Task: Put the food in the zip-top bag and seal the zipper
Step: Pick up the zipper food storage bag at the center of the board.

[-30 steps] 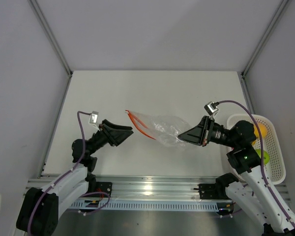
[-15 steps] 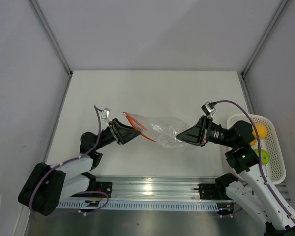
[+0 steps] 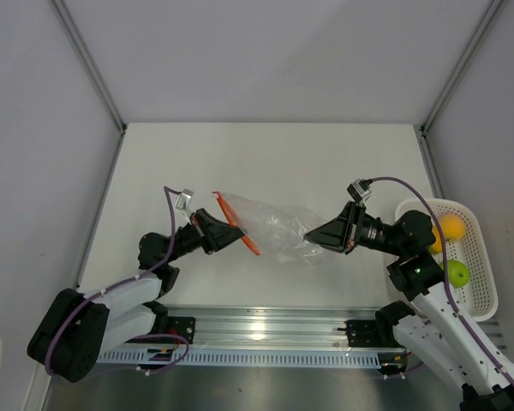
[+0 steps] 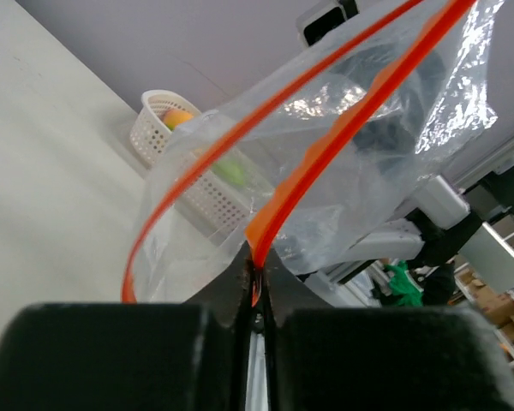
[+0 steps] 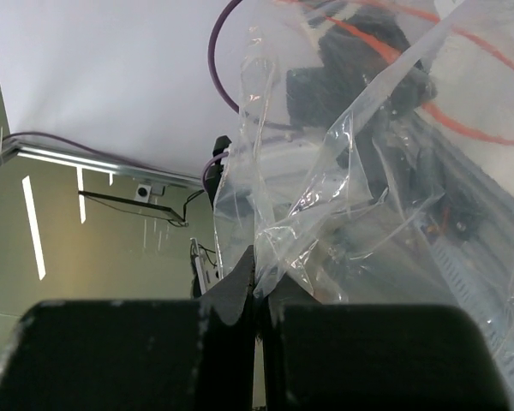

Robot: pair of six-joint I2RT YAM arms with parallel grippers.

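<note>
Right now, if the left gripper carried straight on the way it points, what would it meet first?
The zip-top bag: the left gripper is shut on its zipper, with the clear film directly ahead. Beyond it, probably the right gripper, though depth is unclear.

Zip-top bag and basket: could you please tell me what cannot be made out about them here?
- Top external: the right arm covers part of the basket, so the fruit count is hidden; only two orange fruits, one partly covered, and a green fruit show.
- Left wrist: the zipper runs off the top edge; its end is cut off.
- Right wrist: the right gripper hides the bag corner it pinches.
</note>
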